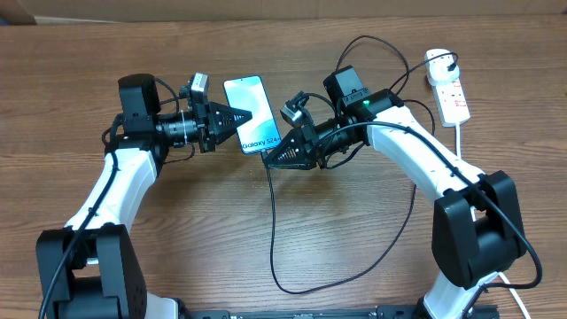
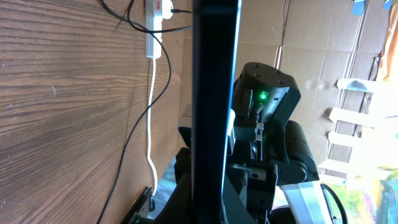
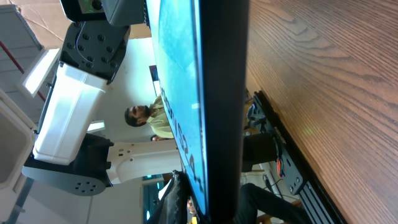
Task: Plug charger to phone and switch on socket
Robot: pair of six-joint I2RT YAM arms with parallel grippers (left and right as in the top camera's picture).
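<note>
The phone (image 1: 251,111), its light-blue screen lit, is held off the table between both arms. My left gripper (image 1: 241,116) is shut on its left long edge; in the left wrist view the phone's black edge (image 2: 214,93) runs straight up from between the jaws. My right gripper (image 1: 267,159) sits at the phone's bottom end, shut where the charger cable (image 1: 270,230) starts; the connector tip is hidden. The right wrist view shows the phone (image 3: 217,93) edge-on. The cable loops over the table to its plug (image 1: 440,60) in the white socket (image 1: 454,97), also seen in the left wrist view (image 2: 152,40).
The socket's thick white cord (image 1: 460,133) runs down the right side past the right arm. A cardboard wall (image 1: 266,9) borders the table's back. A black rail (image 1: 292,312) lies along the front edge. A person (image 3: 149,118) stands beyond the table.
</note>
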